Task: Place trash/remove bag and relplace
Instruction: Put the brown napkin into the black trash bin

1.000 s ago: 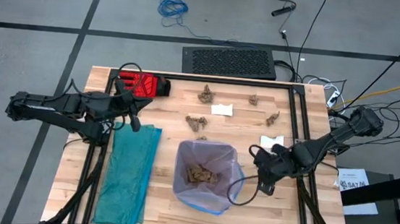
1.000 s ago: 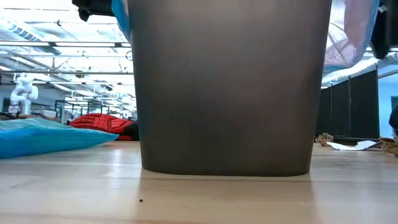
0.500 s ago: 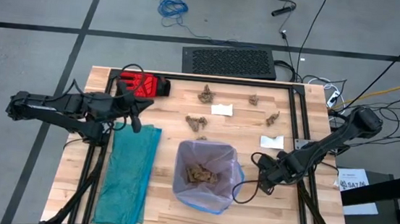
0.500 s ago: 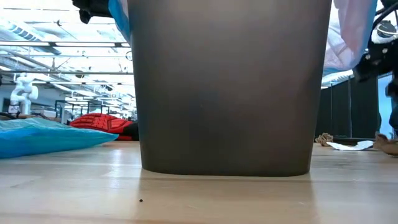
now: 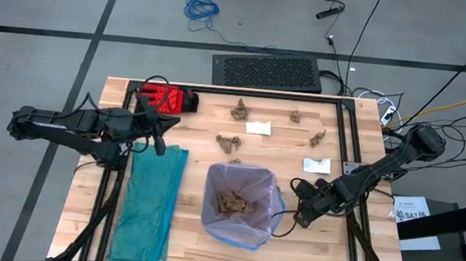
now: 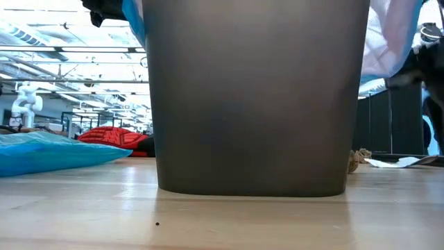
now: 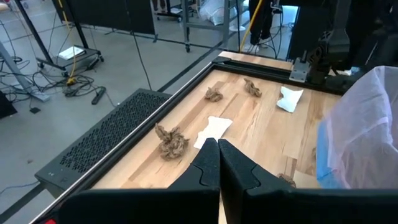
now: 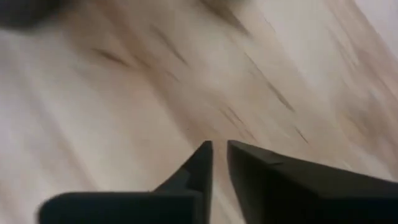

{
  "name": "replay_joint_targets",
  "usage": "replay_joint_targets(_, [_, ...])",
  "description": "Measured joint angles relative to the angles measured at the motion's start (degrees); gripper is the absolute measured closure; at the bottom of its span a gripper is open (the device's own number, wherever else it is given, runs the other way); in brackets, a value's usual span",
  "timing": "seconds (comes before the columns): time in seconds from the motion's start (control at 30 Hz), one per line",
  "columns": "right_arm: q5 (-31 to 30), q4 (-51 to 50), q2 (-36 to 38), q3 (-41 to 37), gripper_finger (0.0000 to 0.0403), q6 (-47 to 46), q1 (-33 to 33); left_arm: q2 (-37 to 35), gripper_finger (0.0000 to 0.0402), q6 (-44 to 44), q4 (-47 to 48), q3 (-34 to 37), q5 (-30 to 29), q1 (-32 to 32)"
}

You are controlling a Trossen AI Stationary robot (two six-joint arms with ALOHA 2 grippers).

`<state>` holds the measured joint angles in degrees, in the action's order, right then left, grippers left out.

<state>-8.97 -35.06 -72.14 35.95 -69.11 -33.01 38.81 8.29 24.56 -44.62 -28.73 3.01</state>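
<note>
The grey bin (image 6: 260, 97) stands mid-table, lined with the pale bag (image 5: 216, 180), and holds brown trash wads (image 5: 232, 203). More wads (image 5: 240, 109) (image 5: 317, 139) and white scraps (image 5: 259, 128) (image 5: 316, 164) lie on the far half of the table. My right gripper (image 5: 299, 217) (image 8: 219, 149) points down low over bare wood, just right of the bin. Only a narrow gap parts its fingers, and nothing shows between them. My left gripper (image 5: 168, 123) (image 7: 218, 144) is shut on nothing and hovers at the table's left, near the red glove (image 5: 166, 98).
A teal plastic bag (image 5: 150, 204) lies flat along the table's left side. A black frame (image 5: 347, 132) runs along the far and right edges. A black mat (image 5: 266, 71) lies on the floor beyond the far edge. Bare wood shows near the front edge.
My right gripper has sunk toward the tabletop beside the bin's right wall and drifted slightly toward the near edge. The wrist has tipped to point more steeply down. The left arm and bin have kept still, but one trash wad has moved to beside the bin's right wall.
</note>
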Motion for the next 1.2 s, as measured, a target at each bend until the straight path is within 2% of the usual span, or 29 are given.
replay_joint_targets(0.17, [-9.95, 5.94, 0.04, 2.68, 0.0275, 6.35, 0.03, -1.14, 0.0402, -1.13, 0.00, 0.00, -0.07, 0.00])
replay_joint_targets(0.33, [-20.90, 4.38, 0.04, 2.52, 0.0183, 7.32, 1.12, -1.22, 0.0402, -1.36, 0.41, -0.02, -0.21, 0.00])
replay_joint_targets(0.43, [-22.48, 7.20, 0.04, 1.53, 0.0144, 9.14, 2.42, -1.20, 0.0402, -1.52, 0.48, -0.02, -0.31, 0.00])
replay_joint_targets(0.53, [-22.54, 11.88, 0.02, -0.23, 0.0128, 11.37, 3.95, -1.20, 0.0402, -1.65, 0.50, -0.02, -0.31, 0.02])
replay_joint_targets(0.67, [-21.98, 18.46, 0.02, -3.52, 0.0129, 13.15, 6.42, -1.18, 0.0402, -1.65, 0.50, -0.02, -0.33, 0.00])
replay_joint_targets(0.97, [-16.20, 33.64, -1.45, -10.34, 0.0172, 16.49, 12.01, -1.20, 0.0402, -1.24, 1.53, -0.02, -0.35, 0.02])
replay_joint_targets(1.1, [-13.47, 34.84, -5.01, -10.63, 0.0205, 17.25, 14.59, -1.18, 0.0402, -1.21, 1.53, -0.02, -0.35, 0.00])
replay_joint_targets(1.2, [-11.57, 36.65, -8.24, -10.63, 0.0253, 17.36, 16.30, -1.18, 0.0402, -1.17, 1.51, -0.02, -0.35, 0.02])
